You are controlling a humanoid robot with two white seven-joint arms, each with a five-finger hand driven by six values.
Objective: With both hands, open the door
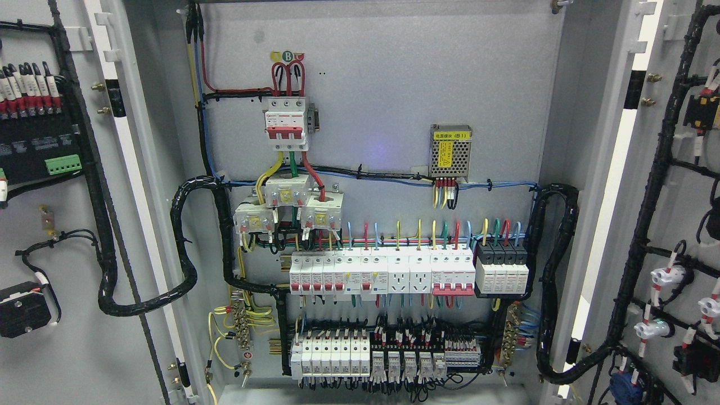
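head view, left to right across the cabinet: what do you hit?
Left door with its green terminal block → black conduit loop → red three-pole breaker → mesh-cased power supply → black-topped module block → right conduit loop → right door. No robot hands in view.

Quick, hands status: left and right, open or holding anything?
Left robot hand: not in view, state cannot be told.
Right robot hand: not in view, state cannot be told.
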